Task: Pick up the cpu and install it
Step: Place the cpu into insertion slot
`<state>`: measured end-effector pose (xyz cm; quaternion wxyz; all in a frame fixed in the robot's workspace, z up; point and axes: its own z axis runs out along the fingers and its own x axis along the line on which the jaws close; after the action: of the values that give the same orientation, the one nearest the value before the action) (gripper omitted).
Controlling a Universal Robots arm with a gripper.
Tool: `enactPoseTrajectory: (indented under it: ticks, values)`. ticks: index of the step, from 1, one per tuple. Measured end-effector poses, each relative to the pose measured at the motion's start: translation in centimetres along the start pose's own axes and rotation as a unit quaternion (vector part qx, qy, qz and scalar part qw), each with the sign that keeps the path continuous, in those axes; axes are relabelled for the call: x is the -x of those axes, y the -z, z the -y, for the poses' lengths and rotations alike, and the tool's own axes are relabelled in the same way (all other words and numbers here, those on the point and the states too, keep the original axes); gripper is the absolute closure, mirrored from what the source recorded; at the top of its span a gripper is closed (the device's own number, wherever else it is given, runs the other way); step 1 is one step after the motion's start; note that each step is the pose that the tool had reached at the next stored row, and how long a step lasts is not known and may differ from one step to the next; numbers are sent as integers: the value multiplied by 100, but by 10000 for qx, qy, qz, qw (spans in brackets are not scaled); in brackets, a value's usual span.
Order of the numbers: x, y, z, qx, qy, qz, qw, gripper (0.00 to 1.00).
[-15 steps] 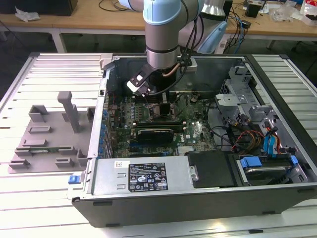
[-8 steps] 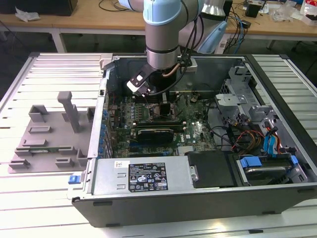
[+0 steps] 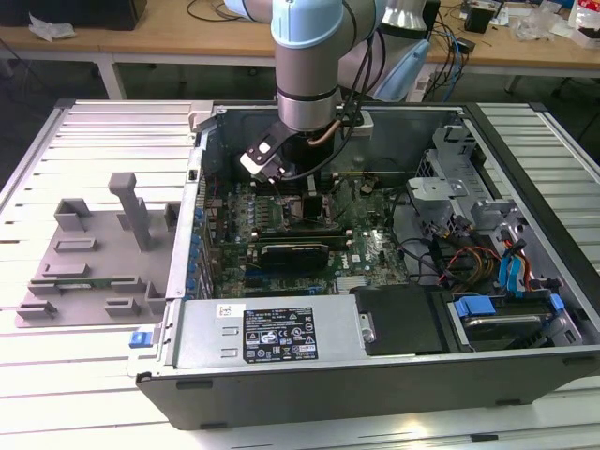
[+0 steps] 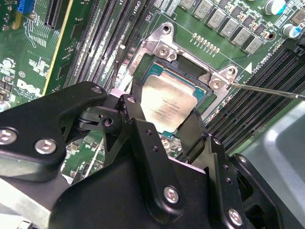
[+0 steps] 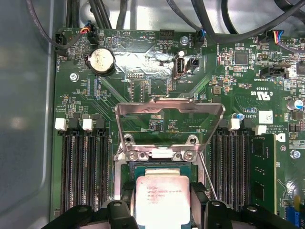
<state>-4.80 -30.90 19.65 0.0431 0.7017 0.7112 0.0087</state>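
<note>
Clasping the cpu (image 5: pixel 162 202), claw (image 5: pixel 162 192) at socket (image 5: pixel 157 153)

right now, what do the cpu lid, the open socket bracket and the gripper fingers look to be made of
cpu: silvery-grey metal lid with a dull, satin sheen and printed markings.
socket bracket: bare bright metal, probably stamped steel; it glints and has thin bent edges.
gripper fingers: matte black, either coated metal or hard plastic; the look leaves it open.

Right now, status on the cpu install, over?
End effector shut on cpu. Cpu over open socket, load bracket raised. Nothing in the way.
</note>
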Motion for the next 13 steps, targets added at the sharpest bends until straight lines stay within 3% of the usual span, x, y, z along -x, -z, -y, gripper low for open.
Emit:
enactPoseTrajectory:
  ticks: [13]
  values:
    - [-9,-3,0,1,0,-4,10000,45]
